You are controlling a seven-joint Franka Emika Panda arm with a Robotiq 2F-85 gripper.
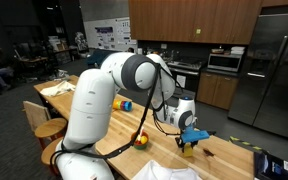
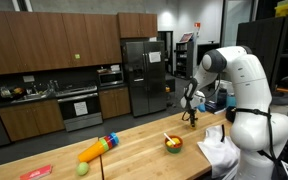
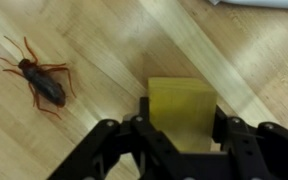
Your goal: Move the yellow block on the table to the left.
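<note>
Wrist view: claw [image 3: 182, 115] partway open, its fingers [image 3: 142, 125] astride the yellow block [image 3: 181, 98] on the striped wooden worktop [image 3: 104, 40], close against its sides; a firm grip cannot be confirmed. A brown cockroach-like figure [image 3: 42, 80] lies nearby. Both exterior views: the white arm [image 1: 134, 75] reaches down, claw at the worktop.

the long light-wood plank table [image 2: 134, 135] carries a small pale-yellow block [image 3: 182, 110], a reddish-brown toy insect [image 3: 44, 82] just left of it, a green bowl [image 2: 173, 144], and an elongated yellow-orange toy [image 2: 97, 149] further left.
</note>
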